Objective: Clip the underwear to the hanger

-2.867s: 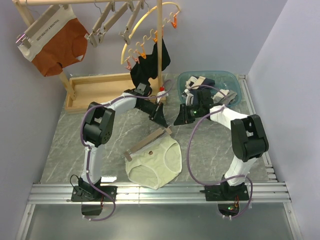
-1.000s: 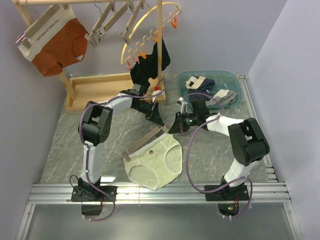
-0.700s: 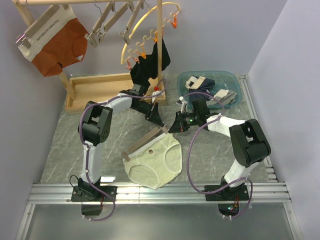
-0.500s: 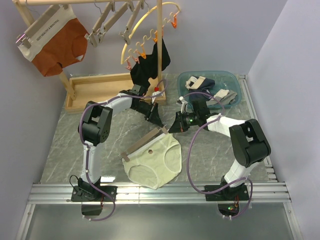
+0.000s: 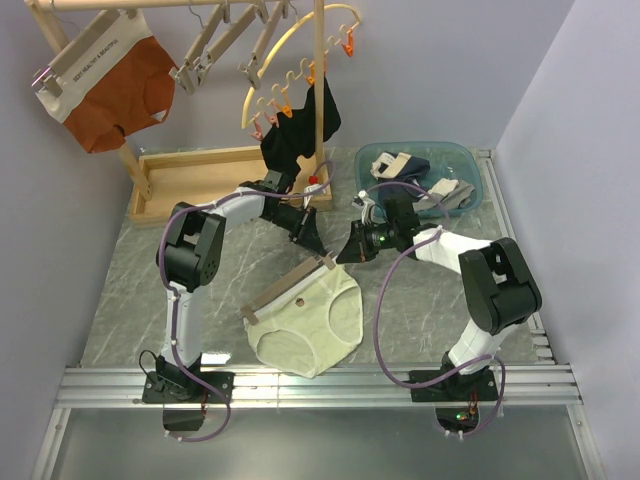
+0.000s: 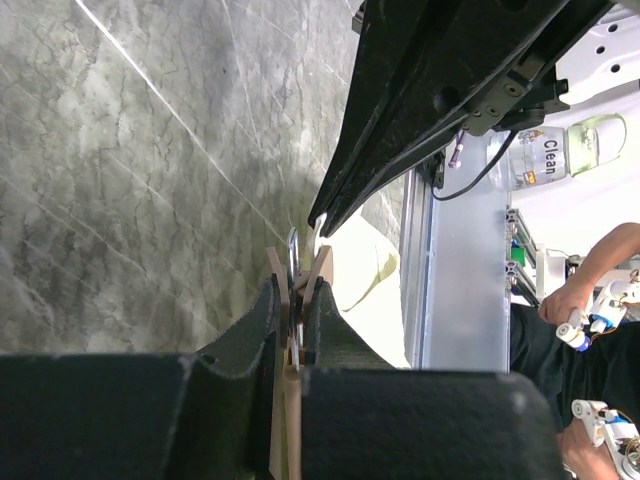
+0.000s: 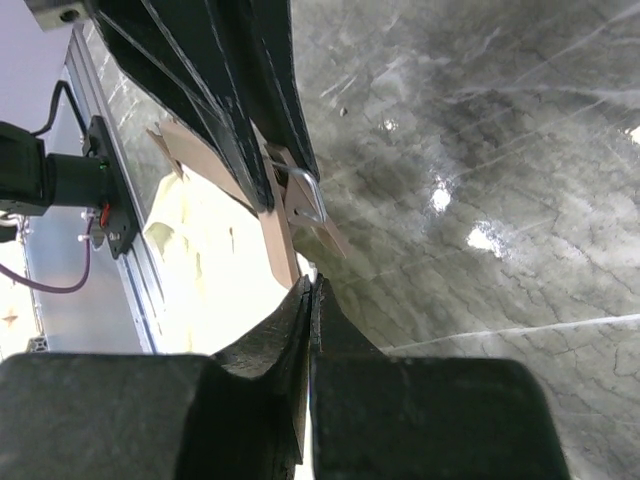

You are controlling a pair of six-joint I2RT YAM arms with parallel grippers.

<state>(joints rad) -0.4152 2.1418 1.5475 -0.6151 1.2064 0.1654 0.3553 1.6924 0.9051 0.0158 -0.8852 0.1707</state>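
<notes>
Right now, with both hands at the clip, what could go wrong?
1. The left hand and right hand are very close at one end of the hanger; they may collide.
2. The underwear edge may not enter the clip.
3. The hanger's far end lies free and may swing.

From the top camera, the hanger's (image 5: 290,287) upper-right end shows just below the left gripper (image 5: 314,242) — I can see that end. My left wrist view shows only a pale sliver of the underwear (image 6: 372,290) at centre. The right gripper (image 7: 311,290) pinches it.
</notes>
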